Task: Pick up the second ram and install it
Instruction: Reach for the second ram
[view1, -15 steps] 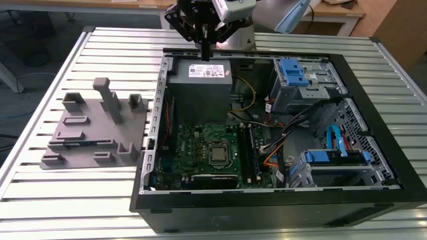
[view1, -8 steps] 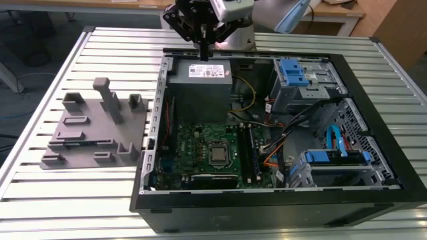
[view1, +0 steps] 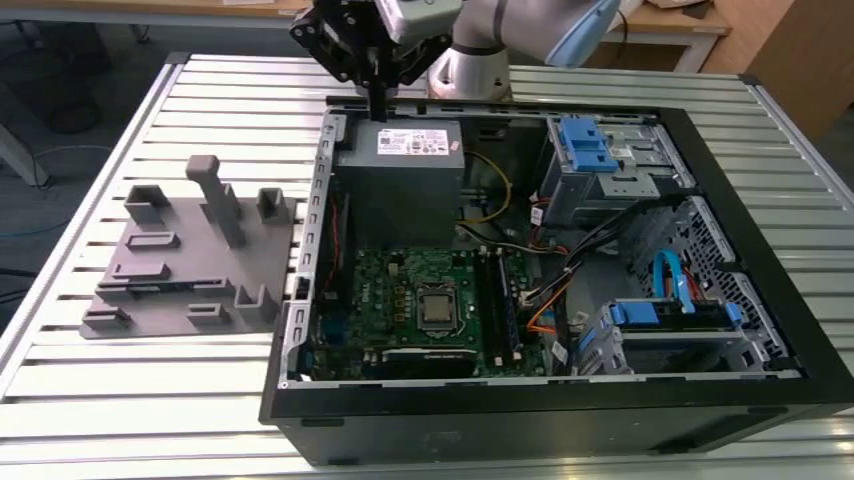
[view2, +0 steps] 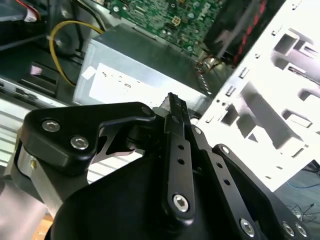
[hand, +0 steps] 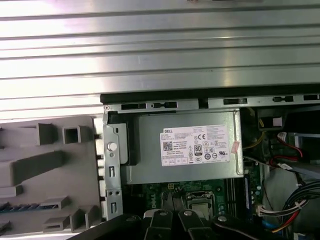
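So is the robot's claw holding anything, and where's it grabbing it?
Nothing that shows: the gripper has its jaws shut together with no stick between them, up over the grey power supply.

Diffuse, even light. In the exterior view the slatted table (view1: 80, 400) gleams pale at the lower left of the frame; the inside of the computer case (view1: 534, 425) lies in soft shadow. In the second wrist view the grey fixture (view2: 295, 55) is washed out to white.
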